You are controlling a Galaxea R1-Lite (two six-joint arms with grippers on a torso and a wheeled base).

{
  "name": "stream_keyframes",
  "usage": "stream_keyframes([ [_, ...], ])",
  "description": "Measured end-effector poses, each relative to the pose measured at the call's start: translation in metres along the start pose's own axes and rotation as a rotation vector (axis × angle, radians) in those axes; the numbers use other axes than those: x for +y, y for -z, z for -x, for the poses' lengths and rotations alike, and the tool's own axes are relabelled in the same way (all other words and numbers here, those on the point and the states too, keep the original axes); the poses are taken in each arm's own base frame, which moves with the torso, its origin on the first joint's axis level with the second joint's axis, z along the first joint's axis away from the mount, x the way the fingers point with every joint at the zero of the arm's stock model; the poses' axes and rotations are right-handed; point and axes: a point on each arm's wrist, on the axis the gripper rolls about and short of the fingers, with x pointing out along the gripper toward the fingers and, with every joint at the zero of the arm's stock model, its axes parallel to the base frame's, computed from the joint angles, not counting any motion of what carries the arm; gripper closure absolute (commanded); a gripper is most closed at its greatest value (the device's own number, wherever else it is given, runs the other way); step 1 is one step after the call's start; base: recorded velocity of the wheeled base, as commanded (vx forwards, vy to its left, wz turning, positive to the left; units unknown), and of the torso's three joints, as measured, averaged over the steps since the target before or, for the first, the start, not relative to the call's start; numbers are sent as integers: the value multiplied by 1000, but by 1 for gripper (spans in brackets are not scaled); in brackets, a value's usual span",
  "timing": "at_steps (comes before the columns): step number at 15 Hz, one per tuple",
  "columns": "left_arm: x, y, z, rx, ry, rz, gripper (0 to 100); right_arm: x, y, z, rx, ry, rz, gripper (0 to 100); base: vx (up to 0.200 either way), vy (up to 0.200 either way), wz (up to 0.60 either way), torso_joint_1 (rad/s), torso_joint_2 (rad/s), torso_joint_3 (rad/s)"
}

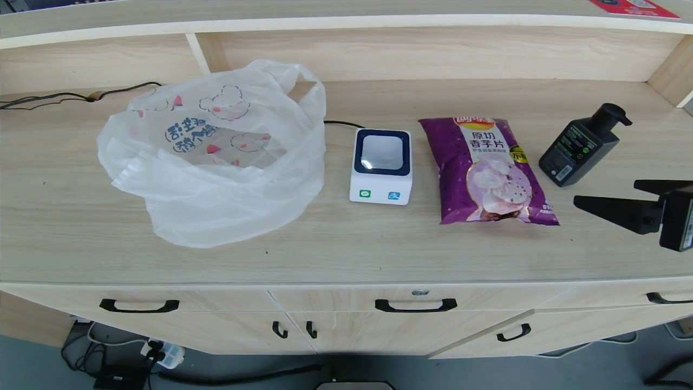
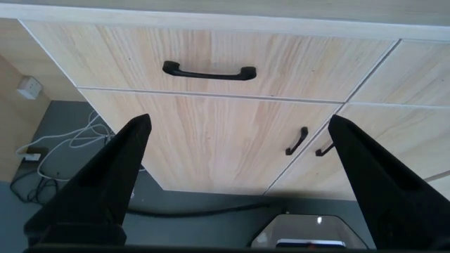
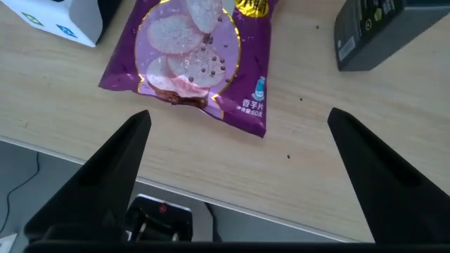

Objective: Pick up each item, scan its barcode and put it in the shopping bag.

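A white plastic shopping bag (image 1: 216,157) lies open on the left of the wooden counter. Right of it stands the white barcode scanner (image 1: 380,165) (image 3: 63,17), window facing up. A purple chip bag (image 1: 484,170) (image 3: 190,56) lies flat beside the scanner. Farther right lies a black pump bottle (image 1: 582,145) (image 3: 380,31). My right gripper (image 1: 604,193) (image 3: 239,114) hovers open over the counter's front right, just right of the chip bag and in front of the bottle, holding nothing. My left gripper (image 2: 239,121) is open and empty in front of the counter, facing the cabinet front.
A black cable (image 1: 81,96) runs along the counter's back left. A raised back shelf (image 1: 433,54) walls the counter's far side. Drawers with black handles (image 2: 209,71) (image 1: 416,306) front the cabinet below. Cables and a power strip (image 1: 162,352) lie on the floor.
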Motion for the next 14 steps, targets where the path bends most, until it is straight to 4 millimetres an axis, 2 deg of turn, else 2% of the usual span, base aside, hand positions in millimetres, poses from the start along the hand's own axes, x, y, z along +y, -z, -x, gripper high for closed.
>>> stream_keyframes([
  [3, 0, 0, 0, 0, 1, 0, 0, 0, -2, -5, 6, 0, -44, 0, 0, 200, 0, 6, 4, 6],
  [7, 0, 0, 0, -1, 1, 0, 0, -5, -11, -16, 1, 13, -51, 0, 0, 0, 0, 0, 0, 0],
  [11, 0, 0, 0, -1, 1, 0, 0, -10, -28, -44, 5, 57, -43, 0, 0, 0, 0, 0, 0, 0],
  [14, 0, 0, 0, -2, 0, 0, 0, -13, -28, -65, 42, 91, -43, 0, 0, 0, 0, 0, 0, 0],
])
